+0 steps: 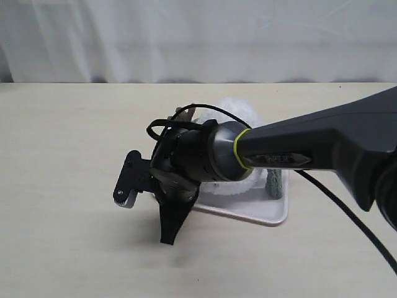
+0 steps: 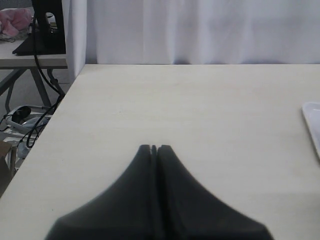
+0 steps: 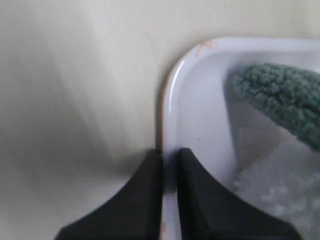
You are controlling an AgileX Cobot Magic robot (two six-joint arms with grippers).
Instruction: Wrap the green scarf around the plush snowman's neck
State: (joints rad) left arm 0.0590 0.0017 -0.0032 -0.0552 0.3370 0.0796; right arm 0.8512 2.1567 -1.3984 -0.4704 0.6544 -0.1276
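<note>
The plush snowman (image 1: 239,107) lies on a flat white tray (image 1: 263,215), mostly hidden behind my right arm; its white fluff (image 3: 280,197) fills one corner of the right wrist view. The green scarf (image 3: 287,102) lies across the tray beside it, and a small bit of the scarf (image 1: 274,184) shows under the arm. My right gripper (image 1: 169,231) points down at the tray's left edge. Its jaws (image 3: 170,152) are nearly together, one finger on each side of the tray (image 3: 200,100) rim. My left gripper (image 2: 154,148) is shut with nothing in it, over bare table. The snowman's neck is hidden.
A white curtain hangs behind the beige table (image 1: 74,155). The tray's edge (image 2: 312,125) shows at the side of the left wrist view. Beyond the table's edge there stand another table and cables (image 2: 25,117) on the floor.
</note>
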